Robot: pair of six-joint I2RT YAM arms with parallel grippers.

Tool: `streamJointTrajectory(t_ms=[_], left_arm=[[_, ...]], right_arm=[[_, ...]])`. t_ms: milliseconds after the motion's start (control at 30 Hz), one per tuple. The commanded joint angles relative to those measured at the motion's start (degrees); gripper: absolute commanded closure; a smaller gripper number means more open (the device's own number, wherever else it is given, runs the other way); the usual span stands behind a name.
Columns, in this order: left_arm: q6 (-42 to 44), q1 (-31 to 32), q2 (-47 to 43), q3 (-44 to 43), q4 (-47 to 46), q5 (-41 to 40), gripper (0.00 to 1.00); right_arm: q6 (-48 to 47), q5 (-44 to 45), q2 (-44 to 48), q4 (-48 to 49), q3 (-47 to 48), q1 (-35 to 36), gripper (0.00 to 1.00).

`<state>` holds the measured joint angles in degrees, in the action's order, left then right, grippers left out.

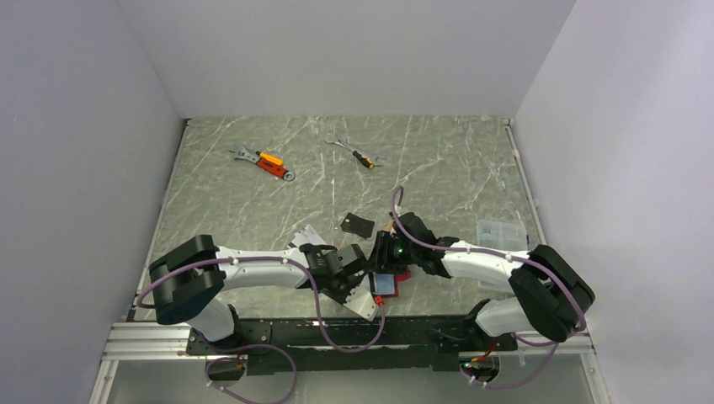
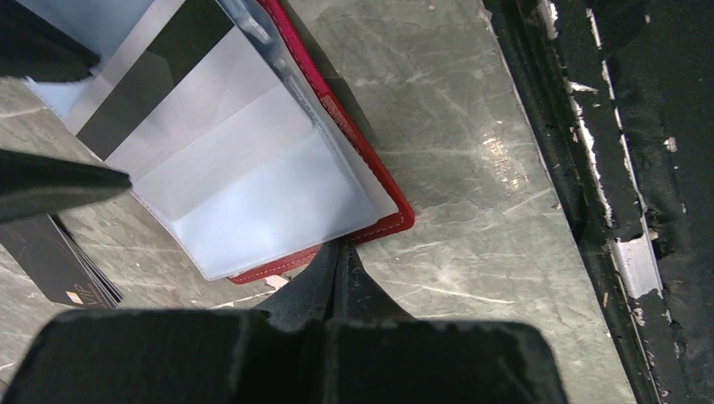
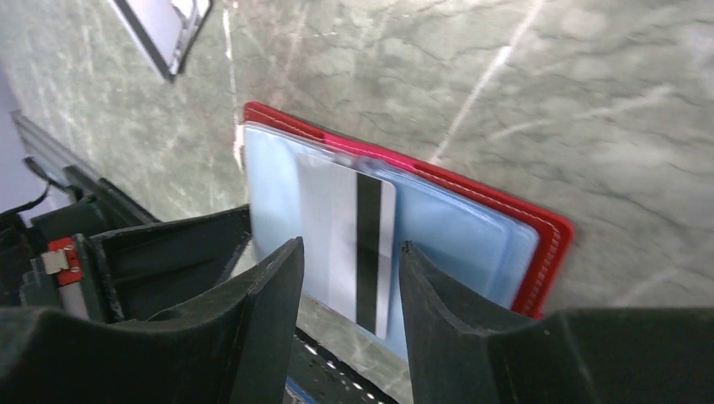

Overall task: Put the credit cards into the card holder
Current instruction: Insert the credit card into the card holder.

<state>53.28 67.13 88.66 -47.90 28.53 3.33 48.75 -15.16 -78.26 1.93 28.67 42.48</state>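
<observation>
The card holder (image 3: 551,244) lies open on the worktop (image 3: 522,76). The silver card (image 3: 333,236) sticks out of its pocket, long axis toward the right jaws, which stand released beside its free end. The left jaws are clenched at the holder's red edge.

My right fingers (image 3: 261,320) are matt black plastic. The holder (image 3: 551,252) looks like red leather, stitched at the rim. Its pockets (image 3: 471,244) are glossy clear plastic. The card (image 3: 333,219) is smooth, silvery plastic. The table (image 3: 505,84) looks like polished marble.
</observation>
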Motion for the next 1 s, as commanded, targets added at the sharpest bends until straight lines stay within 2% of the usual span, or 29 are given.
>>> streamJointTrajectory(t_ms=[0,67,233,533,700,967], left_arm=[[0.07,-0.34,0.53,0.64,-0.69,0.20,1.00],[-0.11,-0.40,0.61,0.55,-0.69,0.47,1.00],[-0.54,-0.37,1.22,-0.07,-0.58,0.70,1.00],[-0.54,-0.34,0.98,0.56,-1.58,0.52,1.00],[-0.66,-0.34,0.63,0.56,-1.83,0.53,1.00],[-0.33,-0.34,-0.04,0.99,-1.98,0.00,1.00]], right_arm=[[-3.03,5.62,2.76,-13.15,1.73,0.22,0.53],[-3.58,5.85,2.65,-14.75,2.65,0.40,0.55],[-2.59,4.18,2.07,-11.41,2.23,0.88,0.61],[-0.68,3.90,-5.94,-6.82,7.36,6.54,0.56],[-0.71,4.47,-8.21,-8.47,10.03,8.39,0.56],[-2.76,6.11,-0.88,-14.82,7.96,5.86,0.57]])
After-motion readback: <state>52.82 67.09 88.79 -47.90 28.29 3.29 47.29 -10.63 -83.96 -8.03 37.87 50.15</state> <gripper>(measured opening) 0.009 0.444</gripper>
